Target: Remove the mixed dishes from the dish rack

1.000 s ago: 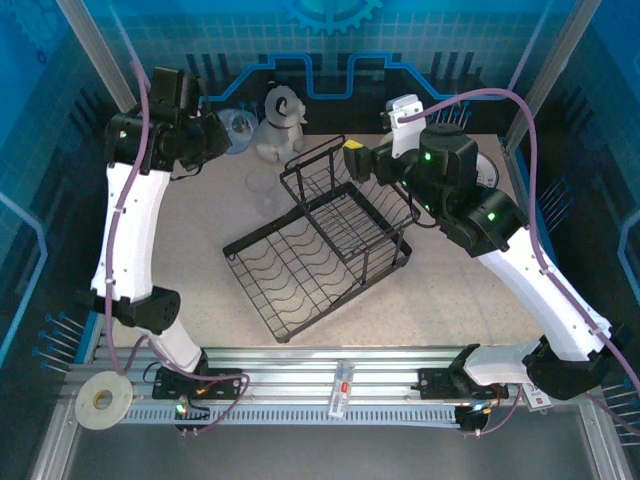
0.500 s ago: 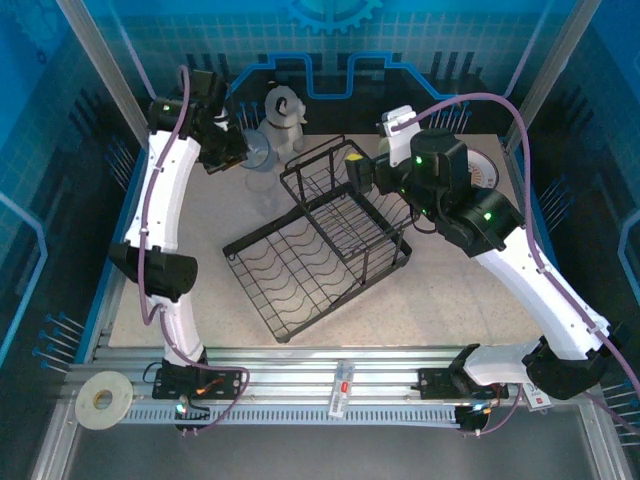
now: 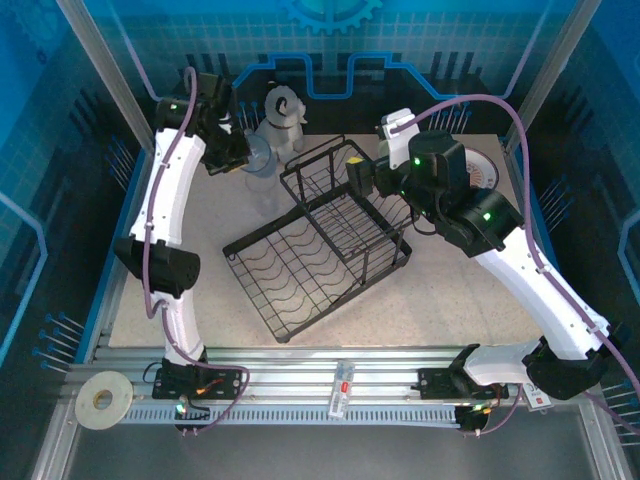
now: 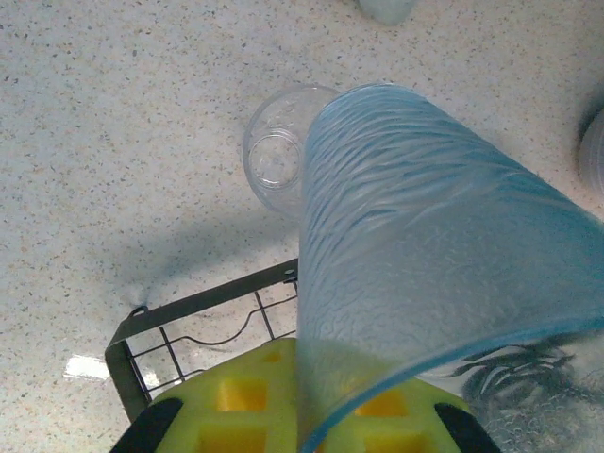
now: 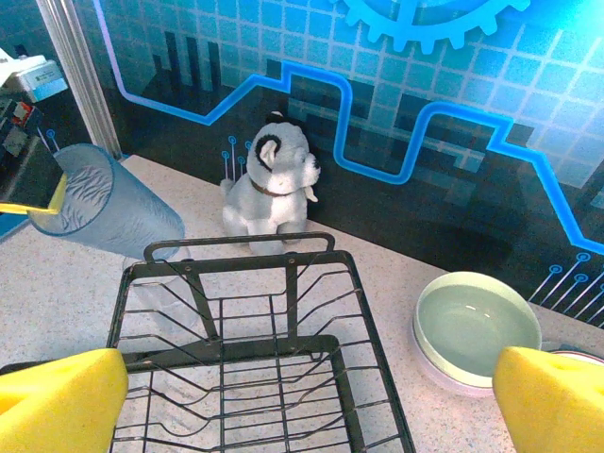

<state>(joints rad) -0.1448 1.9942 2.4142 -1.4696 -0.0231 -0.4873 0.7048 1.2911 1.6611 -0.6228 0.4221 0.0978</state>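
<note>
While the left gripper [image 4: 302,408] clenched the ribbed tumbler [image 4: 425,245], tilted over the table [image 4: 104,113] beside a corner of the dish rack [image 4: 189,309] and near a clear glass [image 4: 276,156], the smart move looked to be righting it and lowering gently clear of that glass, right gripper [image 5: 307,401] gaping over the rack.

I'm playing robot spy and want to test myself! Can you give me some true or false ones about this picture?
1. The left claw holds a bluish tumbler. True.
2. The right claw is shut. False: it is open, above the dish rack.
3. The toy dog sits inside the rack. False: it sits on the table beyond it.
4. The green bowl is outside the rack. True.
</note>
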